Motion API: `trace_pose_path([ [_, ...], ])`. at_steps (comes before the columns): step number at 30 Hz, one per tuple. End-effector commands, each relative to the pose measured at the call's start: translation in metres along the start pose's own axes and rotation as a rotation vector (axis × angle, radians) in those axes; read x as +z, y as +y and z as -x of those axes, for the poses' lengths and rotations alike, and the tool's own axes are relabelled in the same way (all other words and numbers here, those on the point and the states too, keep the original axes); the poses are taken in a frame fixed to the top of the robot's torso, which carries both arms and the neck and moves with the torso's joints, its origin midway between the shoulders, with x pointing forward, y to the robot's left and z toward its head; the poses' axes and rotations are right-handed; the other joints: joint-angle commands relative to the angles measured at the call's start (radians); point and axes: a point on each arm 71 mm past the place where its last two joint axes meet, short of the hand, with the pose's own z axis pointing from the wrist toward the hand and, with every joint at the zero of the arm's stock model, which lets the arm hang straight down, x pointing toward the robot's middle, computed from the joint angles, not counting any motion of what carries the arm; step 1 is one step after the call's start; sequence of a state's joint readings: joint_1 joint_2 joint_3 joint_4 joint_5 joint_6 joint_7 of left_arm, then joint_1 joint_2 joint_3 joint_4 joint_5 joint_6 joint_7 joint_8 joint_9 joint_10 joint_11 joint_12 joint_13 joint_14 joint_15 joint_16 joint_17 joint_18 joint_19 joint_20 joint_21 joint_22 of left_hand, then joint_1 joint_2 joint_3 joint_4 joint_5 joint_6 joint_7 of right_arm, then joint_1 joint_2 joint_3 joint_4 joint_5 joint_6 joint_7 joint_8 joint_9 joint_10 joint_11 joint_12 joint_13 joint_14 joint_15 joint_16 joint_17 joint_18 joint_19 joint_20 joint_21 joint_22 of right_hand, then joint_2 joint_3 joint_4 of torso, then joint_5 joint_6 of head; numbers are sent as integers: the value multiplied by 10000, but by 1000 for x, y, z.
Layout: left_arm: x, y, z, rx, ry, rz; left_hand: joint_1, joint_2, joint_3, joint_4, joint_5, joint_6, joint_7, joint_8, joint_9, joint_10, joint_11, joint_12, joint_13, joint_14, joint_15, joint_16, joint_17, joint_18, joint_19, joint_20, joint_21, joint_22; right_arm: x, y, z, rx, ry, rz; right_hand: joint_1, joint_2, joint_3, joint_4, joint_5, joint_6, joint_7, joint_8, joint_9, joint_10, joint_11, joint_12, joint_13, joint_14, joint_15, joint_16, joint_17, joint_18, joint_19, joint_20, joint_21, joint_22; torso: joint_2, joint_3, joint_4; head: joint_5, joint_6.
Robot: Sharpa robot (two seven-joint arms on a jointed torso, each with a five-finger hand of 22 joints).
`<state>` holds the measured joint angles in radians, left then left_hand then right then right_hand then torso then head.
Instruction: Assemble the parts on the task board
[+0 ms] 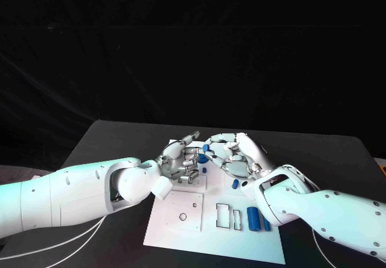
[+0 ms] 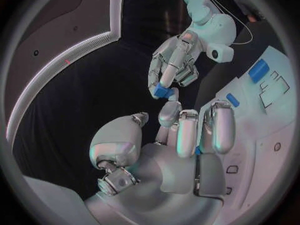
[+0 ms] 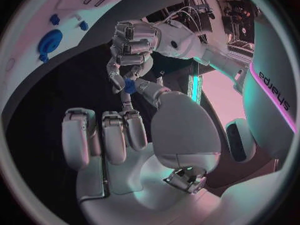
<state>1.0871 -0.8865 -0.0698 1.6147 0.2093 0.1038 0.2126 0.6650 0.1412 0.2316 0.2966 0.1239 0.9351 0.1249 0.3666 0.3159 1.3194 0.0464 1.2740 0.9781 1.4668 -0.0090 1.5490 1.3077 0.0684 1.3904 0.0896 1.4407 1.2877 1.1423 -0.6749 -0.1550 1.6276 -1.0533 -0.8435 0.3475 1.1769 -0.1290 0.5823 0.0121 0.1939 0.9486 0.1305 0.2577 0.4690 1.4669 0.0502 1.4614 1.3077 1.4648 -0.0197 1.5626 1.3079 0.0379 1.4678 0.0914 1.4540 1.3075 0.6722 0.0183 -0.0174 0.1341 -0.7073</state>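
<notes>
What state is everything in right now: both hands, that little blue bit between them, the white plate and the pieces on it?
Small blue part: lifted above the board, where the fingertips of both hands meet.
Right hand: pinches the small blue part.
Left hand: fingertips right at the part; whether it grips is unclear.
Task board: lying flat on the table.
Long blue parts: lying on the board, untouched.

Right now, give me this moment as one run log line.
left hand: over task board | right hand: pinching small blue part | hands: fingertips meeting | blue parts: on board
</notes>
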Motion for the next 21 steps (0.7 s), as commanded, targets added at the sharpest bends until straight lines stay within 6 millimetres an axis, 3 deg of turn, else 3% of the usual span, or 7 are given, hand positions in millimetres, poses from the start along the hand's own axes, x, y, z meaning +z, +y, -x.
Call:
trace_pose_path([
  [1, 0, -5, -3, -63, 336, -380, 30, 110, -62, -5, 6, 64, -19, 41, 19, 24, -20, 31, 16, 902, -84, 28, 2123, -71, 38, -18, 63, 3, -2, -4, 0, -13, 127, -194, 123, 10, 4, -52, 43, 75, 3, 36, 19, 82, -3, 0, 1471, 1050, 17, 66, 2581, -89, 384, -29, 28, 2030, 3, 8, -3, -10, 0],
  [21, -2, -7, 4, 44, 78, -409, 89, 105, -68, -17, 31, 98, -35, 43, 30, 40, -38, 36, 39, 899, -102, 25, 2113, -76, 51, -34, 76, 28, -4, -7, 3, -101, 59, -304, 113, -6, -18, -69, 38, 86, 5, 46, 22, 87, -2, 5, 1478, 1051, 17, 68, 2586, -90, 385, -28, 29, 2033, 1, 5, 4, -10, -9],
])
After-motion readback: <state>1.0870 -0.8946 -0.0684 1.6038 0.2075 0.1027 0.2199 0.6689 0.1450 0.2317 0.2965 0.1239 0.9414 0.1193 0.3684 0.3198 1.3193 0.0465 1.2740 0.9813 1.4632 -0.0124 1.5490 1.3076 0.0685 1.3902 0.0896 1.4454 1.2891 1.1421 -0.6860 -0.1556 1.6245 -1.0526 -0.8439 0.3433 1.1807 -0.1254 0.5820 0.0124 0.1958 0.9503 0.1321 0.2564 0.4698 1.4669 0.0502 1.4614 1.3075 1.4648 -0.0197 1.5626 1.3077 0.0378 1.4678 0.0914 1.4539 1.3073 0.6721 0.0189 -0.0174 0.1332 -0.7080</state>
